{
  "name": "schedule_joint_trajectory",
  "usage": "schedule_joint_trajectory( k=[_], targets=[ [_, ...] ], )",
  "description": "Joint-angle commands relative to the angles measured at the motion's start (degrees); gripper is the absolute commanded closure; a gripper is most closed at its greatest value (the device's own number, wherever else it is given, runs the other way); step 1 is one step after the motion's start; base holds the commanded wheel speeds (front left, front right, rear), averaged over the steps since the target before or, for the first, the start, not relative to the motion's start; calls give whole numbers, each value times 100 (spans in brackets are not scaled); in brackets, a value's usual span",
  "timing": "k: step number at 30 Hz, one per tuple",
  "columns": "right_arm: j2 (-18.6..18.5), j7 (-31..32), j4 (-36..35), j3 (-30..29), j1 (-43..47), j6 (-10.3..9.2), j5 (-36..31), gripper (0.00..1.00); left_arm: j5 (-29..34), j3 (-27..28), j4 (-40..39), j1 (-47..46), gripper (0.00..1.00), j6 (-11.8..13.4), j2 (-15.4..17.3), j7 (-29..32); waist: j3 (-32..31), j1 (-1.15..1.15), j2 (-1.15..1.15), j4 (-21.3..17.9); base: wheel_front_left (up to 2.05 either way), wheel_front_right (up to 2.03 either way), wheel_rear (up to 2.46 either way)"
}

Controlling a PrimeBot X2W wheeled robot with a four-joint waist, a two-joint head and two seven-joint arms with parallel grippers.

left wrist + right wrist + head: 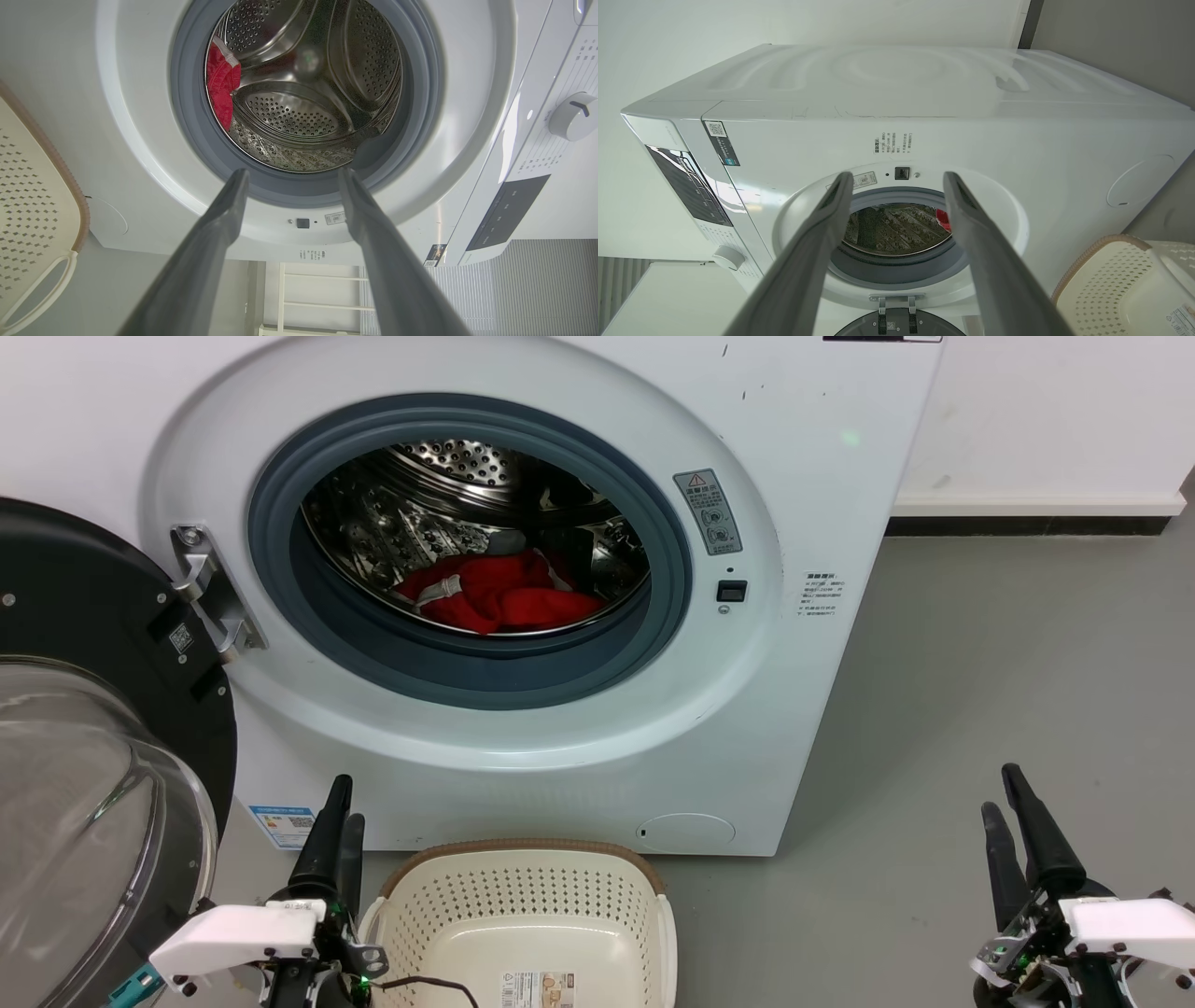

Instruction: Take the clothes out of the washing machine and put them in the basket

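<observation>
The red clothes [499, 597] lie in a heap at the bottom of the washing machine [794, 504] drum, behind the grey door ring. Directly in front of the machine, on the floor, stands the cream basket [523, 915] with nothing in it but a label sticker. My left gripper [345, 803] is low at the basket's left side, open and holding nothing. At the far right my right gripper [1001, 793] hovers over the floor, open too. The left wrist view looks between the left gripper [293, 173] fingers into the drum at the clothes [222, 79]. In the right wrist view, a corner of the clothes [943, 219] shows beside the right gripper [899, 177].
The round glass door [93, 756] hangs swung wide open at the left, close to my left arm. Grey floor [1008, 663] stretches to the right of the machine, up to a white wall with a dark baseboard [1027, 525].
</observation>
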Motion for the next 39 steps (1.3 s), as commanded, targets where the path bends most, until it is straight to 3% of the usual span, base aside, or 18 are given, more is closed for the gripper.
schedule_joint_trajectory(
  k=[1,16,24,39],
  targets=[
    [-3,-77,-164,5,-77,1,-139,0,184,-48,-134,-198,0,-9,16,-78,0,0,0,-3,0,0,0],
    [-2,-448,-634,150,-3,1,-2361,0,1989,-202,-393,-302,0,-3,19,-450,10,0,0,-41,0,0,0],
    [-2,-624,-775,251,48,1,-3551,0,2932,-357,-487,-317,0,126,20,-625,15,0,0,-61,0,0,0],
    [-1,-912,-883,368,102,2,-5098,0,4345,-635,-522,-396,0,321,22,-916,67,0,0,-50,0,0,0]
  ],
)
